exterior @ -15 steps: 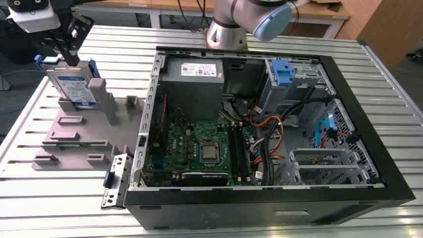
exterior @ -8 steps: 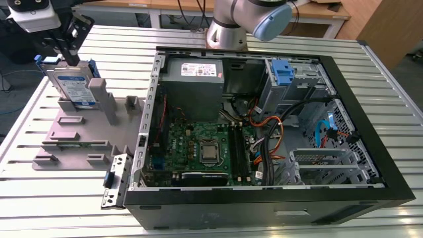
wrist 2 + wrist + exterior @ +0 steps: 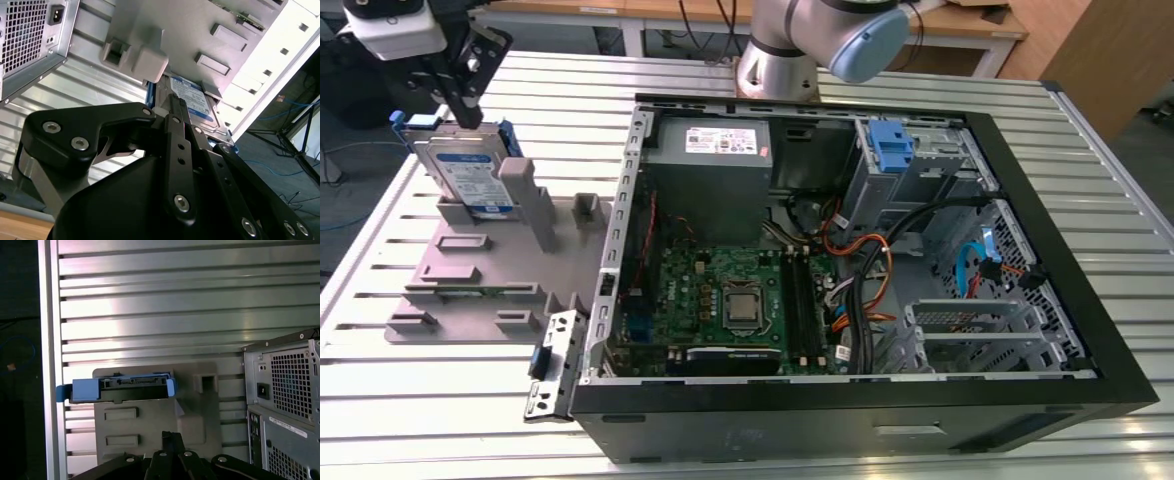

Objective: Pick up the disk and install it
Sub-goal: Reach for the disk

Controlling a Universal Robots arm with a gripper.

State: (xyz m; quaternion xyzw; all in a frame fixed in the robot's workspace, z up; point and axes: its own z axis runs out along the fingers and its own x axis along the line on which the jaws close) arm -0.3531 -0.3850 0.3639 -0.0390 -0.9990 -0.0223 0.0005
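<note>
Exterior view and both wrist views, one arm. The disk stands on its edge in a slot of the grey holder, at the exterior view's left of the open computer case. Its labelled face is upright and its long top edge runs level. The claw hangs just above the level of that top edge, toward its far end, pointing straight down, and the disk lies off to one side of it.

In the first wrist view the disk shows edge-on with blue rails at both ends, apart from the claw. The tips appear drawn together with nothing between them, though the angle leaves this uncertain.

A tall post of the holder rises just beside the disk on the case side. The slatted metal table carries both holder and case. Inside the case, the drive cage with its blue bracket sits at the far corner, well apart from the disk.
</note>
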